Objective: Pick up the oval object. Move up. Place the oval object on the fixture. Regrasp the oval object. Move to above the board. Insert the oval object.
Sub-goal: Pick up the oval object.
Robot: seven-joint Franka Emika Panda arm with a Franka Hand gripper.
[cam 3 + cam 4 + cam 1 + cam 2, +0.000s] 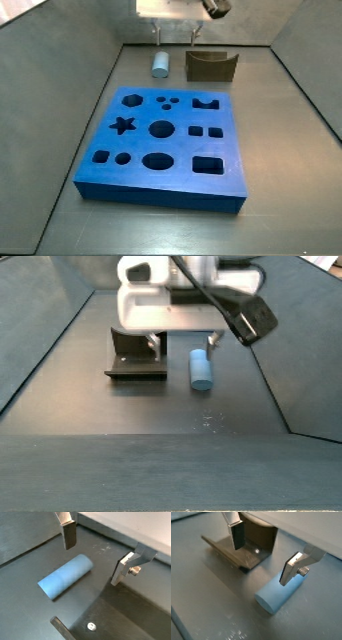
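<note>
Nearest the camera in a side view, the board [163,143] lies flat on the dark surface [287,140], a bright blue slab with star, hexagon, round, square and oval cut-outs. Beyond its far edge stands the fixture [211,66], an olive-brown block with a notch in its top; in a wrist view [251,546] it sits near the oval object. Above these hangs the end effector [183,336], its two silver fingers spread apart with nothing between them, clear of the surface in both wrist views [93,554]. Just beside the fixture, untouched, the oval object [159,66] lies on its side on the surface, a pale blue rounded peg seen in both side views [201,368] and both wrist views [65,576].
</note>
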